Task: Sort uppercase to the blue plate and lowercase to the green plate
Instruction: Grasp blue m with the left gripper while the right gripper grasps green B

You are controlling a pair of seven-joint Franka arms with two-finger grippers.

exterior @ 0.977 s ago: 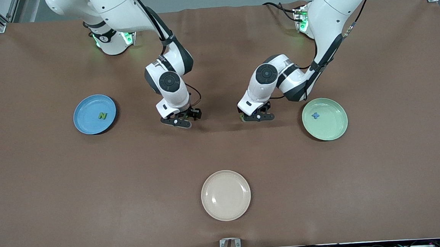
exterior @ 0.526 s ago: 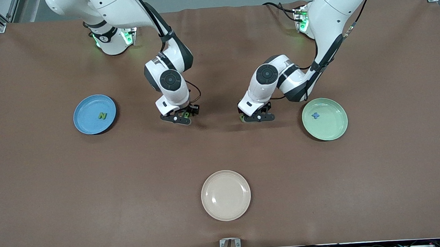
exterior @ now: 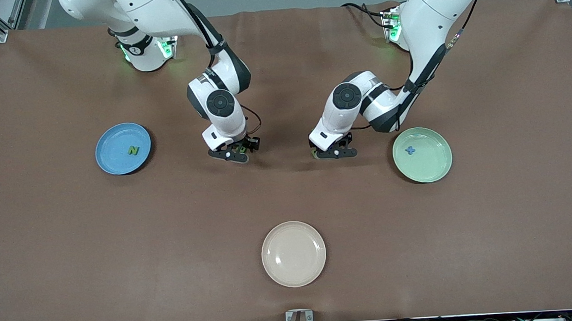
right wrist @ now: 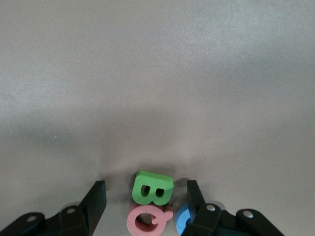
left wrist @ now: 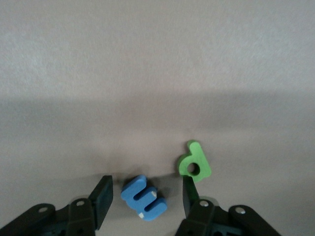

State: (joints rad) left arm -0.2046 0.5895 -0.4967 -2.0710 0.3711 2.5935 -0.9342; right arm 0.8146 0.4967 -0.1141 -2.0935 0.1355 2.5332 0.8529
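Observation:
My left gripper (exterior: pixel 334 152) is low over the table middle, beside the green plate (exterior: pixel 435 168), which holds the blue x (exterior: pixel 410 150). In the left wrist view it (left wrist: pixel 145 196) is open with the blue m (left wrist: pixel 143 197) between its fingers and the green p (left wrist: pixel 194 164) just outside one finger. My right gripper (exterior: pixel 233 154) is low, toward the blue plate (exterior: pixel 112 156), which holds the green N (exterior: pixel 133 150). In the right wrist view it (right wrist: pixel 146 199) is open around the green B (right wrist: pixel 152 188) and pink Q (right wrist: pixel 147 220). The blue G (right wrist: pixel 182 219) is partly hidden by a finger. The green n is out of view.
A cream plate (exterior: pixel 293 254) lies empty near the front camera, midway along the table. Both arms reach down side by side at the table's middle with a gap between them.
My right gripper has shifted slightly toward the robots' bases and settled over the letters. My left gripper has barely moved.

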